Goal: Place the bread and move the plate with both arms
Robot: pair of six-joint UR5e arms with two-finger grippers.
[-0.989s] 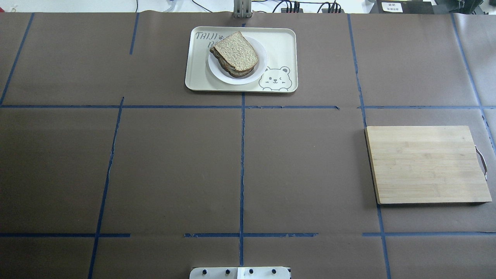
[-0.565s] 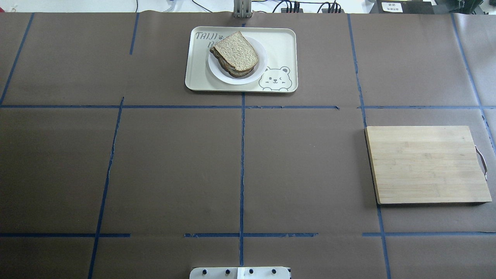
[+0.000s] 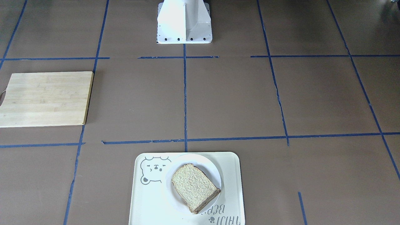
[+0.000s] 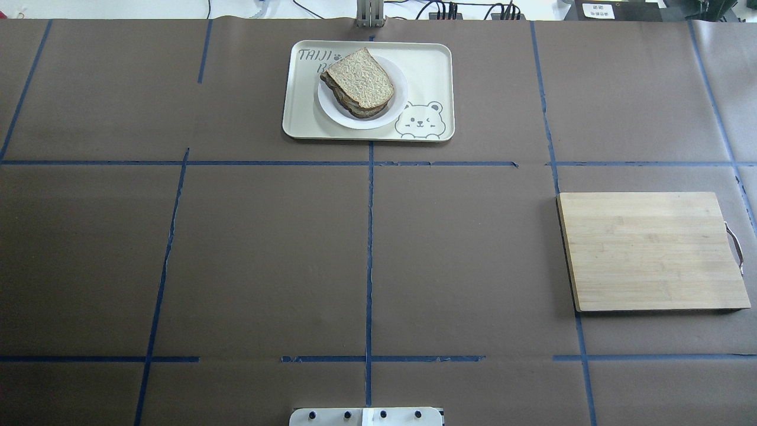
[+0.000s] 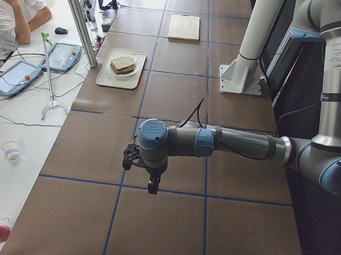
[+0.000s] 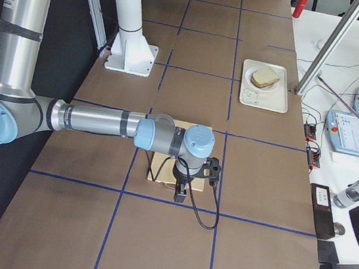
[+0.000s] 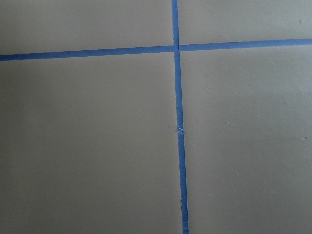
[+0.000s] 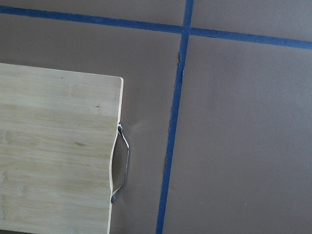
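The pale bread (image 4: 361, 76) lies on top of a darker stack on the white plate (image 4: 400, 103), which stands on the cream bear tray (image 4: 432, 65) at the table's far middle. They also show in the front view: the bread (image 3: 192, 186), the plate (image 3: 207, 162) and the tray (image 3: 232, 175). My left gripper (image 5: 152, 185) hangs over bare table at the left end, far from the plate. My right gripper (image 6: 180, 193) hangs by the cutting board at the right end. Both show only in the side views, so I cannot tell whether they are open or shut.
A wooden cutting board (image 4: 650, 251) with a metal handle (image 8: 122, 163) lies bare at the table's right. The white robot base (image 3: 184, 22) stands at the near middle. Blue tape lines cross the brown table cover. A seated person (image 5: 11, 8) is beyond the table's far edge.
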